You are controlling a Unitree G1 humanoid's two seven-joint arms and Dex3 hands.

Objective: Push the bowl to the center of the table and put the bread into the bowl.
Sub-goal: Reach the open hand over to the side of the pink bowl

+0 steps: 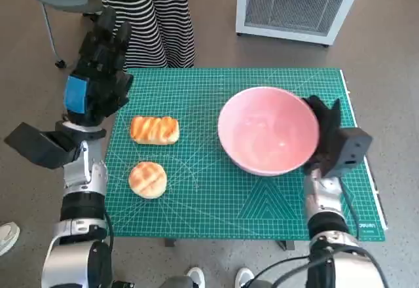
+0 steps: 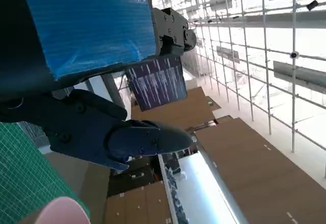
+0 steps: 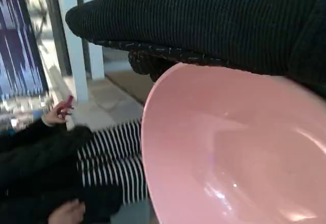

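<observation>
In your head view the pink bowl (image 1: 268,131) sits right of centre in the frame, on the green cutting mat (image 1: 216,196) that covers the worktop, and it is empty. Your right hand (image 1: 325,131), in its black glove, lies against the bowl's right-hand rim; the right wrist view shows the glove (image 3: 214,20) stretched along the rim of the bowl (image 3: 239,152), but the fingers are mostly hidden, so you cannot tell whether they grip the rim or merely rest against it. The two pieces of bread lie in the left half of the frame, well apart from the bowl: an oblong ridged loaf (image 1: 154,130) above, and a round scored bun (image 1: 148,179) just below it, close together but not touching. Your left hand (image 1: 99,72) is raised at the upper left of the frame, beyond the mat's left edge, its blue-taped back turned to the camera, fingers apart and holding nothing; the left wrist view confirms the black fingers (image 2: 127,137) are spread in open air with only a corner of mat and a sliver of bowl beneath. A person in a striped skirt (image 1: 157,19) stands at the top of the frame, and a white grilled appliance (image 1: 294,3) stands on the floor at the upper right
</observation>
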